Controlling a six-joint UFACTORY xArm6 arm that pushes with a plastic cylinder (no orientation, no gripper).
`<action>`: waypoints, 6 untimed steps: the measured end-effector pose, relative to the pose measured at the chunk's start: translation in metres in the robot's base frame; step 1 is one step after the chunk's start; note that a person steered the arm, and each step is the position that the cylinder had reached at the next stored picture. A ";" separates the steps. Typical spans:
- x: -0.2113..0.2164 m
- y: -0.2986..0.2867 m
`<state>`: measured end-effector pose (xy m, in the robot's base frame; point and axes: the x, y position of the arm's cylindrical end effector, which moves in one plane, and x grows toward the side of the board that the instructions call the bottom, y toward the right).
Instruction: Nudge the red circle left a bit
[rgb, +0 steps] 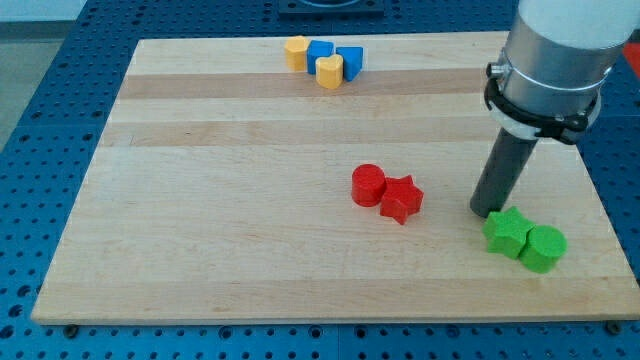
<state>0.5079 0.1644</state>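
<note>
The red circle (368, 185) lies on the wooden board (230, 200), a little right of its middle. A red star (402, 199) touches it on its lower right side. My tip (482, 212) rests on the board to the right of both red blocks, about a block's width from the star. It stands right next to the upper left edge of a green star-like block (507, 233).
A green circle (543, 248) touches the green star-like block on its right. At the view's top sits a cluster: a yellow block (296, 52), a blue block (319, 52), a yellow heart-like block (330, 71) and a blue block (351, 60).
</note>
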 end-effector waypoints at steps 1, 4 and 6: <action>0.002 -0.005; 0.001 -0.011; -0.049 -0.043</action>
